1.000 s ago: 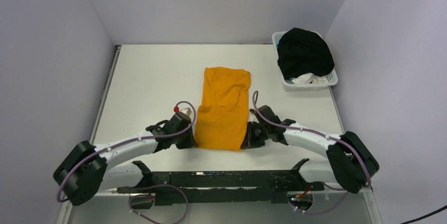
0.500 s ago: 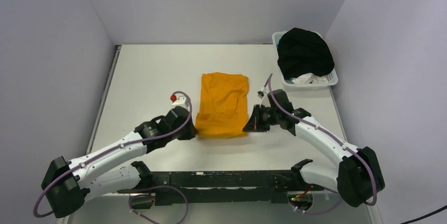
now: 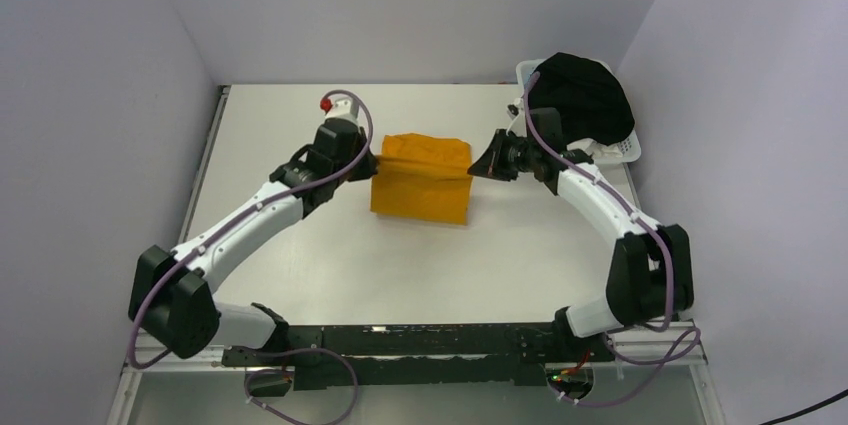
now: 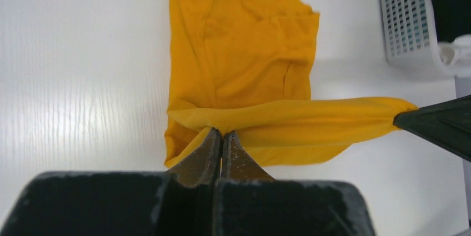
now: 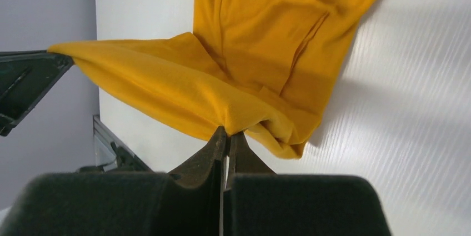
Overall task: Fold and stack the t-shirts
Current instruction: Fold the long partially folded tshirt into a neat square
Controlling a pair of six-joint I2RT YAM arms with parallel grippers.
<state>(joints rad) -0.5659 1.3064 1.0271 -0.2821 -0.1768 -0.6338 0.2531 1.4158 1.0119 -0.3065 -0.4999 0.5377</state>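
STATE: plain mustard-orange cloth t-shirt (image 3: 420,190) mid-counter (image 3: 330,265), half-folded; left pincer (image 4: 221,136) and right pincer (image 5: 226,135) each clamped tight on its raised edge | LEFT: lay fold; stack; black t-shirt (image 3: 585,95) waits in white plastic basket (image 4: 405,19)

A white basket (image 3: 622,152) on the table (image 3: 450,265)

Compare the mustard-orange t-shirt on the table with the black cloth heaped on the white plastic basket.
The mustard-orange t-shirt lies half folded on the table; the black cloth is a crumpled heap on the white plastic basket. The left tool and right tool pinch the orange shirt; neither grips the black cloth. Both are soft fabric.
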